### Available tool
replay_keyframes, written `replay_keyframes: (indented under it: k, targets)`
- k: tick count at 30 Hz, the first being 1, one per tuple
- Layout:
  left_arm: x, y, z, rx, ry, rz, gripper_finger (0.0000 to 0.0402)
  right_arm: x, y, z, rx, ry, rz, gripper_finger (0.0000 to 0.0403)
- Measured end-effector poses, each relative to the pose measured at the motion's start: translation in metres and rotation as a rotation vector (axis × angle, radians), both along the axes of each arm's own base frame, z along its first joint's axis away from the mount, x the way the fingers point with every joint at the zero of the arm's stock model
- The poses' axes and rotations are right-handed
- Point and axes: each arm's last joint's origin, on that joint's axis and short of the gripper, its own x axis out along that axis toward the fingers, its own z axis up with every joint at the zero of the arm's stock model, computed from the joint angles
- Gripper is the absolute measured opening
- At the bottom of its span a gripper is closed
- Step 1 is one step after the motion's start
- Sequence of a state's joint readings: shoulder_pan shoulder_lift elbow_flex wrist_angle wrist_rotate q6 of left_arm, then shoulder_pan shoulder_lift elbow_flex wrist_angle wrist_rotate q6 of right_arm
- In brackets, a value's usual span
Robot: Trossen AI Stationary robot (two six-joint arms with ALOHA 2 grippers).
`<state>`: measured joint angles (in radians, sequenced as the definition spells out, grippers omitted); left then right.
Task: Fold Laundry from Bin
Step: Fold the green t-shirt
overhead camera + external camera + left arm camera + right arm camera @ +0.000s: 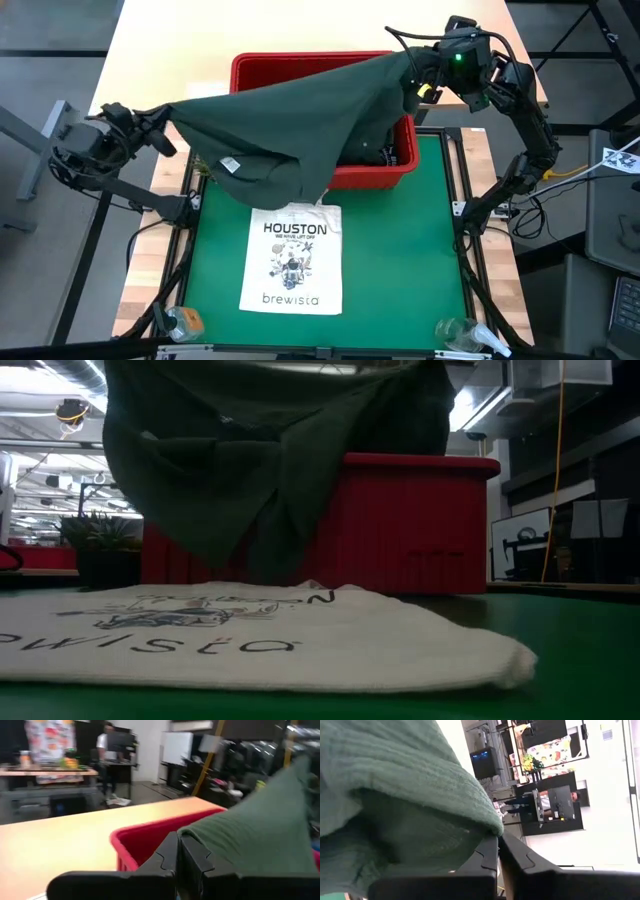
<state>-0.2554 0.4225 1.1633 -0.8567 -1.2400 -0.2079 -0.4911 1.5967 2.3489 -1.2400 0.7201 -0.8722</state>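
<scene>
A dark green garment (pixel 290 110) is stretched in the air between my two grippers, above the red bin (pixel 405 170) and the far part of the green mat. My left gripper (pixel 172 122) is shut on its left end, my right gripper (pixel 412 72) is shut on its right end over the bin's far right corner. The garment's lower part (pixel 250 510) hangs in front of the bin. Dark laundry (pixel 385 150) lies inside the bin. The white tote bag (pixel 293 258) lies flat on the mat. My left gripper pinches the garment's left end (pixel 192 837) between its two shut fingers, coming level from the table's left. The cloth runs taut away from the fingers and is lifted clear of the table. My right gripper pinches a folded edge of the garment's right end (pixel 487 827) between its two shut fingers, coming from the table's right side, above the bin. The cloth bulges beside the fingers and hangs below them.
The red bin (pixel 420 520) stands at the mat's far edge. A plastic bottle (pixel 182 322) and a spray bottle (pixel 465 333) lie at the near corners. A person stands by a desk (pixel 111 750) in the room beyond.
</scene>
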Motion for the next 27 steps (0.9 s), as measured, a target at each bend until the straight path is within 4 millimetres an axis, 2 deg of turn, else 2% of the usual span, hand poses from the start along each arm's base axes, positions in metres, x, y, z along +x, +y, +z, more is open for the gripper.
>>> replay_keyframes:
  k: [8,15,23,27]
  targets:
    - [0.001,-0.001,-0.002,0.0,0.019,-0.036,0.0059,0.002,0.001,-0.001,0.028,-0.015,0.06,0.0003]
    - [0.004,-0.004,-0.002,-0.044,-0.002,-0.203,0.0116,0.004,0.001,-0.002,0.047,-0.021,0.097,0.0003]
    - [0.004,-0.004,-0.007,-0.08,0.001,-0.201,0.0122,0.004,0.001,-0.002,0.048,-0.021,0.099,0.0003]
    - [0.003,-0.004,-0.013,-0.184,-0.049,-0.226,0.0123,0.004,0.001,-0.002,0.05,-0.017,0.099,0.0003]
